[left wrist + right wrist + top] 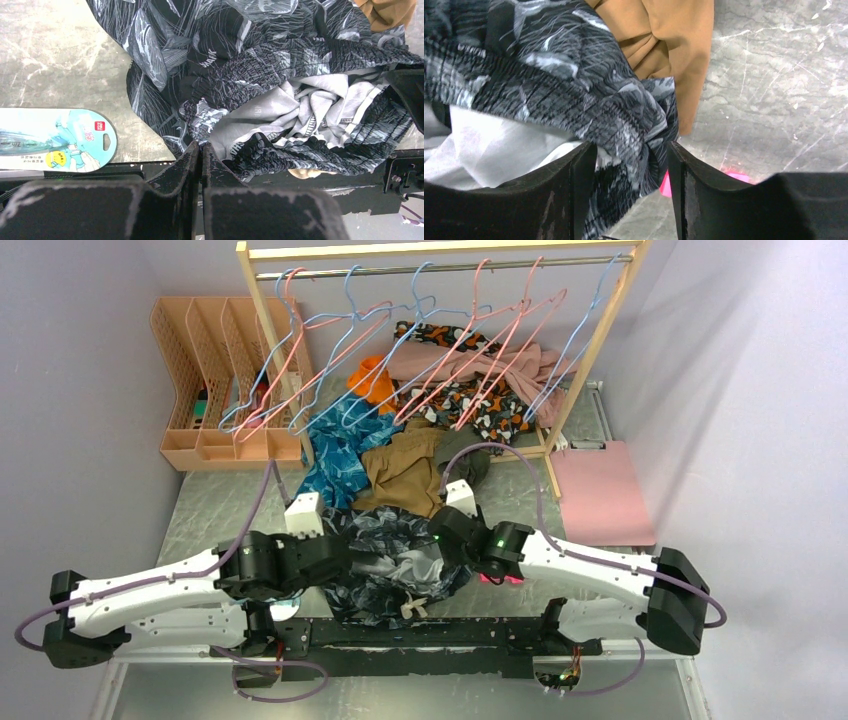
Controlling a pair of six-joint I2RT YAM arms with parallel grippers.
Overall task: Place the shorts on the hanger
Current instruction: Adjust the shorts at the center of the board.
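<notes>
— Checking progress: finding the shorts [395, 565] where?
— Lying bunched at the near edge of the bench [200, 510], left edge already lifted. Left gripper [201, 150] pressing together at their edge; right gripper [631, 155] standing apart around the waistband.
— And the hanger [575, 340]?
— Hanging on the rail [450, 268] by the far edge, carrying nothing yet.

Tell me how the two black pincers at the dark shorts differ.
The left black pincer is shut, tips against the edge of the dark leaf-print fabric shorts; the right black pincer is open, a fold of shorts between its fingers. The left works the shorts' left side, the right their right side. Both are at the same shorts.
</notes>
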